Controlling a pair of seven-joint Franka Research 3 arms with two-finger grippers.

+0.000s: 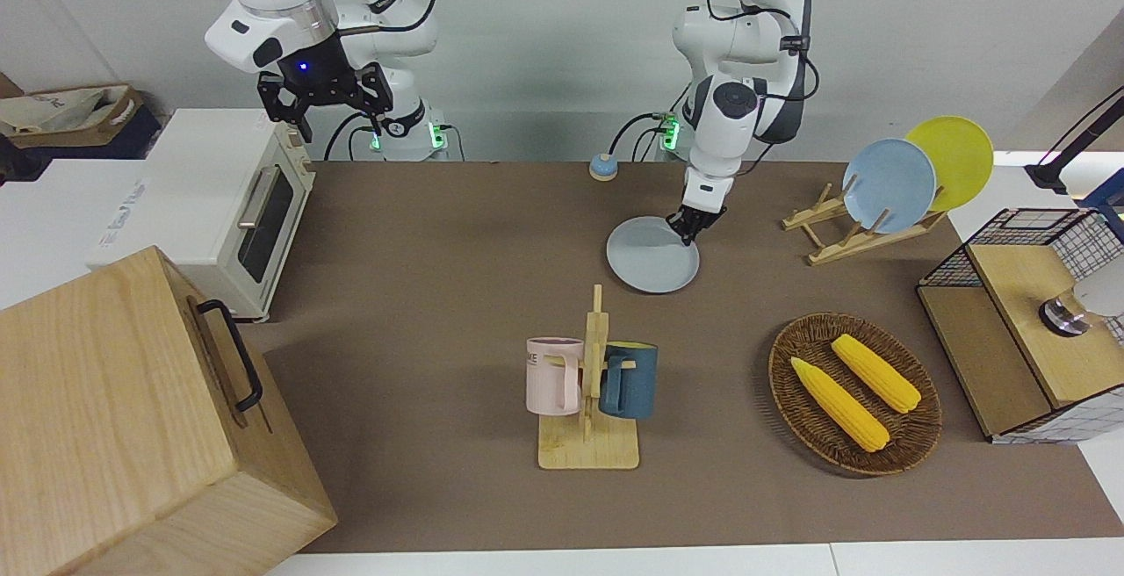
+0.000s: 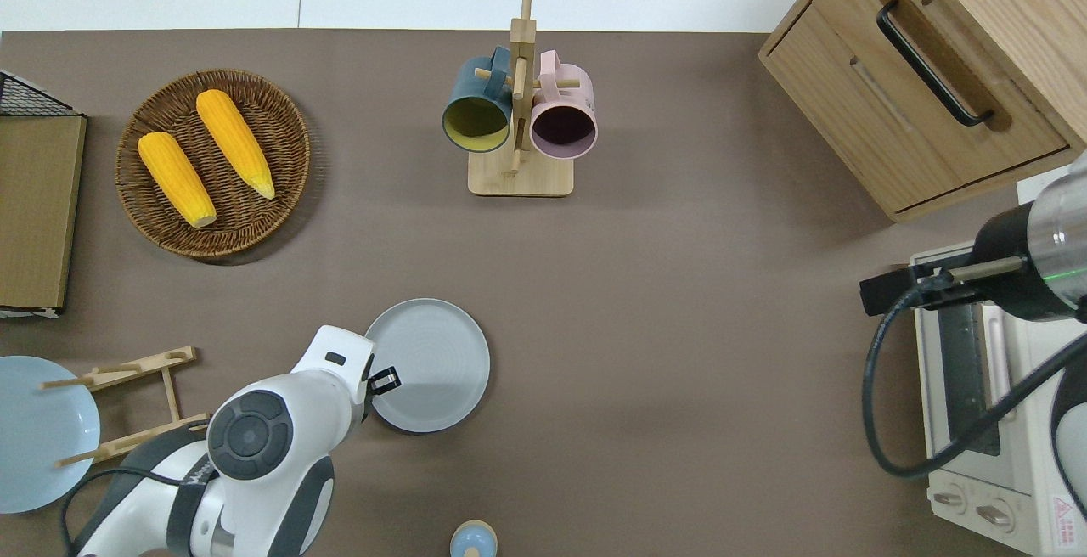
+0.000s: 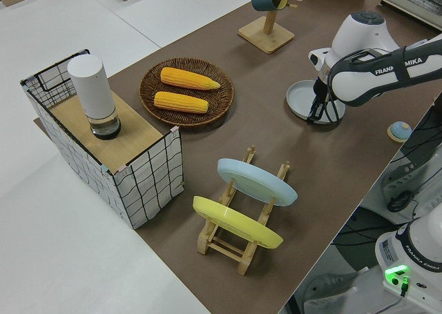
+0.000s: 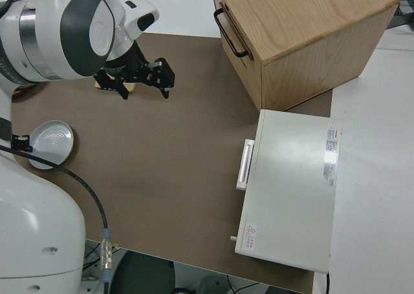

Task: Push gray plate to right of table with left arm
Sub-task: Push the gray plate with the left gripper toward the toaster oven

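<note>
Overhead view: left arm's fingers [image 2: 384,381], grip state unclear, touching gray plate [image 2: 433,362] rim.

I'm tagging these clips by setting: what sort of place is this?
Probably a robotics lab staged as a kitchen: two bench-mounted arms at a brown table, with a toaster oven, a mug rack and a gray plate.
</note>
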